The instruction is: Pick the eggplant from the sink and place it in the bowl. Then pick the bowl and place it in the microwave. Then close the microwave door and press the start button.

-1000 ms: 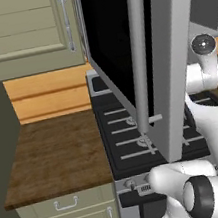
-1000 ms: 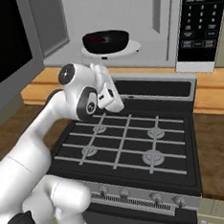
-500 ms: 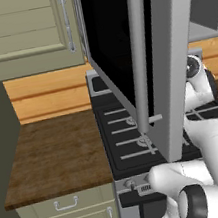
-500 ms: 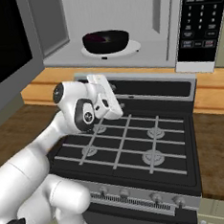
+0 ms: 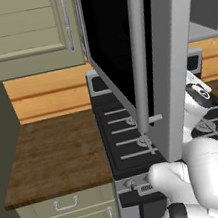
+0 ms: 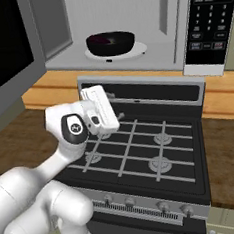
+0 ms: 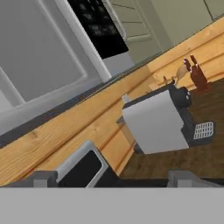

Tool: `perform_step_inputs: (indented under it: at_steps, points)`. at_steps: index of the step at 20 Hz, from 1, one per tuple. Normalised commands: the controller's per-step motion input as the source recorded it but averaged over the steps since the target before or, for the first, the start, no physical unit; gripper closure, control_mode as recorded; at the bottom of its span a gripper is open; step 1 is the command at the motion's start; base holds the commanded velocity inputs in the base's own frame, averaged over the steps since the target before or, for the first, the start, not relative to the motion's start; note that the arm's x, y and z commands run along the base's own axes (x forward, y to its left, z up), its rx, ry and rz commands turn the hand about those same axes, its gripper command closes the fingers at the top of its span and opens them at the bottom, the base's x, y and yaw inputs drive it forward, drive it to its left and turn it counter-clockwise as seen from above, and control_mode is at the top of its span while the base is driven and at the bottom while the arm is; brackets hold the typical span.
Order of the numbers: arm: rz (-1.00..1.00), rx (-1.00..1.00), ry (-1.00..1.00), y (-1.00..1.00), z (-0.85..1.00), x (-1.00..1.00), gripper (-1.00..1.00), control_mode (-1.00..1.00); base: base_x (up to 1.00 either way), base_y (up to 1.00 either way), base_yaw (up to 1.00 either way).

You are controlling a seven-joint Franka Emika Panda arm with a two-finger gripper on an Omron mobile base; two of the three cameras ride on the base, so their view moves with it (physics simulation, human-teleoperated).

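Note:
The microwave (image 6: 129, 57) stands open above the stove. Inside it, on the white turntable, sits the black bowl (image 6: 110, 43), with a dark purple patch in it that looks like the eggplant (image 6: 102, 38). The microwave door (image 5: 143, 59) swings far out to the left, its long bar handle (image 5: 138, 55) towards me. The black control panel (image 6: 208, 20) is at the right, seen too in the hand view (image 7: 98, 26). My gripper (image 6: 101, 109) hovers over the stove's back left burner, below the cavity. Its fingertips (image 7: 43, 178) stand wide apart, open and holding nothing. The sink is out of view.
A black gas stove (image 6: 141, 147) with grates lies under the arm. A wooden counter (image 5: 53, 156) extends left, olive cabinets (image 5: 22, 35) above it. On the right counter stand a grey coffee machine (image 7: 162, 122) and a knife block (image 7: 197, 74).
The hand has dropped away from the microwave cavity, down and slightly left over the stove. The bowl has stayed on the turntable. The door has not moved.

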Motion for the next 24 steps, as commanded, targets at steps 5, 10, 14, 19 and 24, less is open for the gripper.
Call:
perform_step_inputs:
  at_steps: [5, 10, 14, 19, 24]
  points:
    - [-0.16, -0.17, -0.09, 0.42, -0.06, -0.07, -1.0, -1.0, 0.0, 0.0, 0.0]
    - [-0.17, -0.07, -0.11, 0.36, 0.0, -0.2, -1.0, -1.0, 0.0, 0.0, 0.0]
    - [-0.13, -0.05, -0.14, 0.65, 0.0, -0.39, -1.0, -1.0, 0.0, 0.0, 0.0]
    - [-0.11, -0.06, -0.11, 0.72, 0.0, -0.27, -1.0, -1.0, 0.0, 0.0, 0.0]
    - [-0.1, -0.03, -0.07, 0.69, 0.0, -0.07, -1.0, -1.0, 0.0, 0.0, 0.0]
